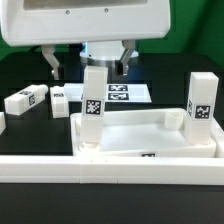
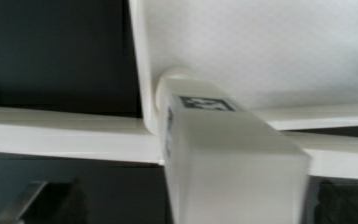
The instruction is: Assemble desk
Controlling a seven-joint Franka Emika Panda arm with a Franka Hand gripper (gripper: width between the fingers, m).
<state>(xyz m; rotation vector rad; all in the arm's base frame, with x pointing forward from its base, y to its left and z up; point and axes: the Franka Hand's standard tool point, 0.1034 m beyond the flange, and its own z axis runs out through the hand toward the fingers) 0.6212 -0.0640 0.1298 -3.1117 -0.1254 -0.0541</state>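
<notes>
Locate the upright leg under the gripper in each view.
Exterior view: the leg stands in the desk top's corner, toward the exterior view's left.
Wrist view: the leg fills the middle, seen from above.
Shared landmark: its black-and-white tag.

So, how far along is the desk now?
Done: two upright legs stand in the desk top's corners, one on the exterior view's left, one on its right. In hand: nothing gripped; the open fingers straddle the left one. Left: two loose legs lying on the table.
</notes>
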